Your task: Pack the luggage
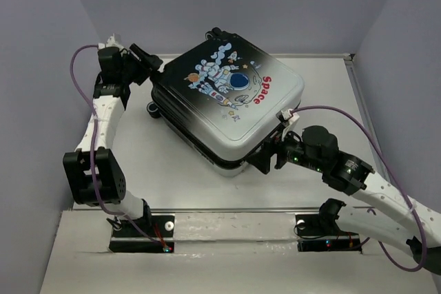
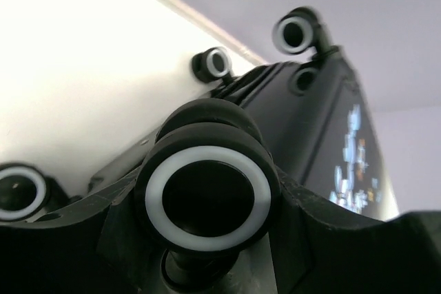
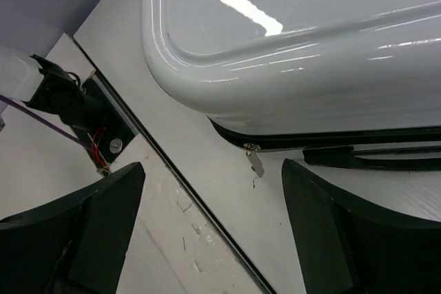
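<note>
The luggage (image 1: 227, 101) lies flat and closed on the table, astronaut print and red "Space" facing up. It also shows in the right wrist view (image 3: 289, 46) and the left wrist view (image 2: 331, 135). My left gripper (image 1: 148, 60) is at its far-left wheel end, and its fingers are closed on one black wheel (image 2: 207, 197). My right gripper (image 1: 269, 156) is open and empty at the near-right corner. In the right wrist view this gripper (image 3: 212, 177) sits just below the zip line, with the metal zipper pull (image 3: 255, 162) hanging between the fingers.
Purple walls close in the table on the left, back and right. The raised near ledge (image 1: 227, 222) carries both arm bases; the left base (image 3: 69, 101) shows in the right wrist view. Other suitcase wheels (image 2: 296, 32) stick out near the back wall.
</note>
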You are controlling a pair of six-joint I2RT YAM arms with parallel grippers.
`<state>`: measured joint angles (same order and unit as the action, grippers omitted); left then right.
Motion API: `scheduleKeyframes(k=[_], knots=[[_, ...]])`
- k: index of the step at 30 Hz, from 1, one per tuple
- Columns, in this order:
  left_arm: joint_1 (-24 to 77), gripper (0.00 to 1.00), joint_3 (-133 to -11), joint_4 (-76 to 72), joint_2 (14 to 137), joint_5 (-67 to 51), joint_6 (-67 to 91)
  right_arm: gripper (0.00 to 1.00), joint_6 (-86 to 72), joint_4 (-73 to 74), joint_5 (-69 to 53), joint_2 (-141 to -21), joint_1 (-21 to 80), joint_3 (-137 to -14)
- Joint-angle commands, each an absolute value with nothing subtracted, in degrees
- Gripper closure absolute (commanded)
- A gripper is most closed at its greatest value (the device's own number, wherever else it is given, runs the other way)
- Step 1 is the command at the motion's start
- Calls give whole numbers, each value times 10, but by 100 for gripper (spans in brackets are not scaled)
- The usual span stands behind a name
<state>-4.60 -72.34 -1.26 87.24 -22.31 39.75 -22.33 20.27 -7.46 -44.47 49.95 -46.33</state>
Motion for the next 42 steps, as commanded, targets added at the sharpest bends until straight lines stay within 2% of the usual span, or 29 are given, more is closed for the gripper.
scheduleKeyframes(k=[1,6,8,9,10,14,17,20,24,26,37,39,40,41,42], knots=[[-45,94,-833,-7,778,-242,399,14,-230,217,-63,-424,503,-435],[-46,94,-785,28,730,-240,384,14,-239,247,-59,-410,503,-421],[-47,94,-763,28,721,-220,375,17,-241,250,-56,-411,503,-411],[-46,94,-740,27,714,-215,368,23,-244,251,-54,-415,503,-403],[-47,94,-730,26,714,-214,367,23,-246,251,-54,-415,503,-398],[-54,94,-682,6,718,-219,368,46,-256,219,-54,-417,503,-364],[-61,94,-658,-11,726,-215,370,56,-265,170,-50,-423,508,-328],[-69,94,-641,-20,739,-212,366,55,-270,102,-51,-425,508,-298],[-79,94,-637,-32,769,-199,357,37,-270,9,-54,-437,513,-248],[-80,94,-641,-34,782,-198,358,34,-269,-25,-53,-443,513,-235],[-95,93,-698,-41,841,-187,374,33,-249,-153,-36,-502,524,-199],[-95,82,-701,-40,845,-183,368,34,-247,-165,-33,-519,524,-200],[-94,61,-707,-30,851,-183,362,34,-245,-178,-32,-526,524,-200],[-95,35,-708,-20,851,-177,353,34,-245,-185,-27,-539,529,-200],[-96,24,-699,-20,839,-172,352,34,-243,-196,-25,-545,529,-200]])
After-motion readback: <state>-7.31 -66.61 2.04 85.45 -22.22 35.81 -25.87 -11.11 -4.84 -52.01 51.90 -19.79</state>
